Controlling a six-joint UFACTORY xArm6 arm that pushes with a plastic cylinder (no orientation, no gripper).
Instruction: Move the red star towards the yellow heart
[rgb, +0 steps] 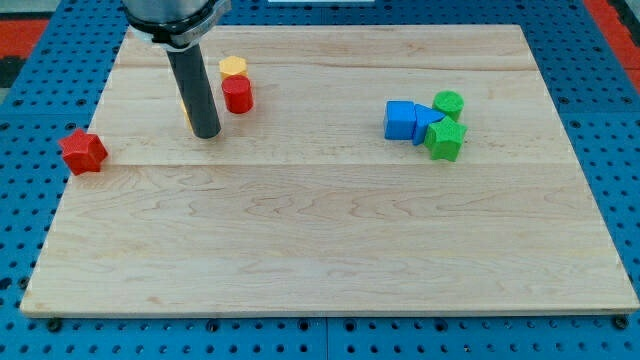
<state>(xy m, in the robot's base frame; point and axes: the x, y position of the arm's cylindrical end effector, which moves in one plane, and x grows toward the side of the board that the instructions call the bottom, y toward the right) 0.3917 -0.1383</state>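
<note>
No writing visible; my tip (206, 133) stands between red star (82, 151) and red cylinder (237, 95).

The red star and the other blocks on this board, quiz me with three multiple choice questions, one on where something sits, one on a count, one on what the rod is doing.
1. Where is the red star?
A. at the view's left edge of the board
B. beside the blue blocks
C. at the view's bottom right corner

2. How many green blocks are there?
A. none
B. two
C. four

3. What is my tip touching?
A. the red star
B. a green block
C. no block that can be seen

Answers:
1. A, the star sits alone at the left edge of the wooden board.
2. B, a green cylinder and a second green block sit in the right cluster with the blue blocks.
3. C, the tip stands between the star and the red cylinder, with the edge of the yellow heart showing on its left side.
</note>
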